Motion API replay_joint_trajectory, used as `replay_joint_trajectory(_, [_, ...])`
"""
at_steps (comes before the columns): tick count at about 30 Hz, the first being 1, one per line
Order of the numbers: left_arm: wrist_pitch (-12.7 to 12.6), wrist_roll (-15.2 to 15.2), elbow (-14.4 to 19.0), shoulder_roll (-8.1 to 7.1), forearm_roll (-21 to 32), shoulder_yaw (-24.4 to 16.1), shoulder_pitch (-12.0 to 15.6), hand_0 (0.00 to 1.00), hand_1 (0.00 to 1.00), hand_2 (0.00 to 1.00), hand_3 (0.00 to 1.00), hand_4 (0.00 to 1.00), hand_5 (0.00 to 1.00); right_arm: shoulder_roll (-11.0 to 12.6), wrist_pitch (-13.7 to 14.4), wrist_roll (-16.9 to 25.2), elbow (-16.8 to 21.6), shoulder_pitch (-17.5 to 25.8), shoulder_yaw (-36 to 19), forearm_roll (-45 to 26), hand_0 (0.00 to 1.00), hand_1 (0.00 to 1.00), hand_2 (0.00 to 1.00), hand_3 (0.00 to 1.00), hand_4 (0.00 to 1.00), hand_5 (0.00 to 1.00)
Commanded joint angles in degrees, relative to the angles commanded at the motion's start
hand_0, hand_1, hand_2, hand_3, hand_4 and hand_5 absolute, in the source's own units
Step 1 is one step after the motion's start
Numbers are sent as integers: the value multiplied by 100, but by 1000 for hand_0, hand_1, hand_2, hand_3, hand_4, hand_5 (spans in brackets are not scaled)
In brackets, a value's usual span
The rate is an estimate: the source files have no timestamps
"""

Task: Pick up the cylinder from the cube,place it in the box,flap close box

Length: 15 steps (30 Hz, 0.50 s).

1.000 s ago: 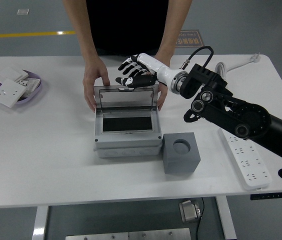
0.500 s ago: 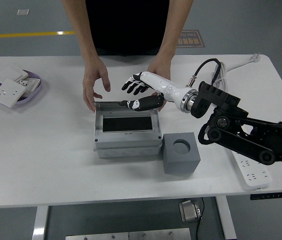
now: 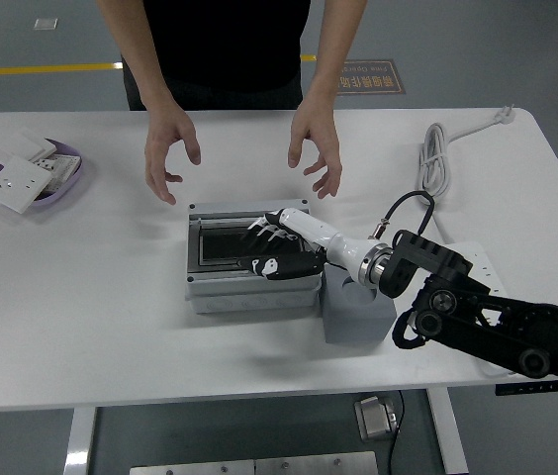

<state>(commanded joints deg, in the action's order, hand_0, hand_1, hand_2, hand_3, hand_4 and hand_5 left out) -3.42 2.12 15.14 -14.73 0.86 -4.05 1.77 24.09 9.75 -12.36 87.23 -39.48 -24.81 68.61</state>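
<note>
The grey box stands mid-table with its windowed lid lying flat down on it. My right hand rests on the lid's right part, fingers spread, holding nothing. The grey cube sits just right of the box, its top hidden under my forearm. No cylinder shows in this view. A person at the far side holds both hands, one at the left and one at the right, open above the table behind the box, touching nothing. My left arm is out of view.
A purple bowl with white socket plates sits at the far left. A coiled white cable lies at the back right. A white power strip lies right of the cube, mostly behind my arm.
The lid has swung from upright to flat on the box, with my right hand going down with it. The person's hands let go of the box and pulled back.
</note>
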Motion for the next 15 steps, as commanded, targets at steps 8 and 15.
replay_joint_trajectory(8, [-1,0,-3,-14,11,2,9,567,614,574,597,704,210,622,-35,-27,649,232,-992,74,676,641,672,690,656,395])
replay_joint_trajectory(15, [4,6,-19,-10,121,133,46,567,614,574,597,703,211,933,-347,-10,805,663,-2140,-156,674,640,670,689,667,393])
